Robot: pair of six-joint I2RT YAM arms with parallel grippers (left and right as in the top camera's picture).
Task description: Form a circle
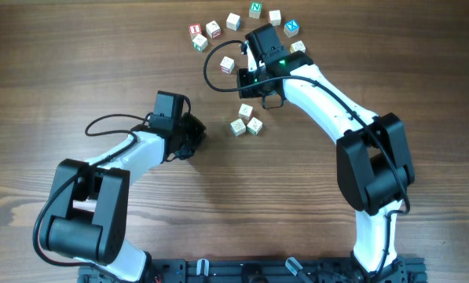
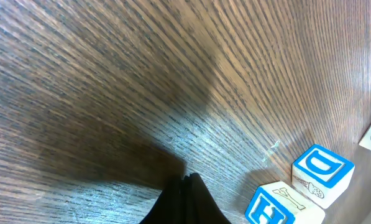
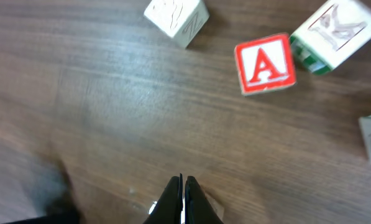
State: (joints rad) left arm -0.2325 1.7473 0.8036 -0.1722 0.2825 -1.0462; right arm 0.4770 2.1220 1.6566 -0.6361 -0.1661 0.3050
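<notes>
Your table (image 1: pixel 77 71) is dark brown wood, matte, with fine straight grain running across it. The alphabet cubes (image 1: pixel 246 111) are small pale wooden blocks with square faces and coloured letters, and they form no ring. Closest to the arm bases, three of them sit bunched just beside the right forearm. A single cube (image 1: pixel 227 64) lies further out, near the right wrist. The rest are strewn in a loose arc at the far side, with a red-lettered one (image 1: pixel 195 31) at its left end, a green N cube (image 1: pixel 255 9) at the top and a blue-lettered cube (image 1: pixel 292 26) to the right.

Your left gripper (image 2: pixel 186 186) has its black fingers pressed together on nothing, low over bare wood. A blue H cube (image 2: pixel 272 205) and a blue D cube (image 2: pixel 322 171) sit touching each other just to its right.

Your right gripper (image 3: pixel 183 186) is likewise closed and empty, its tips meeting in a thin seam. Ahead of it lie a red A cube (image 3: pixel 265 63) and, beside that, a green-sided cube (image 3: pixel 334 31), both apart from the fingers.
</notes>
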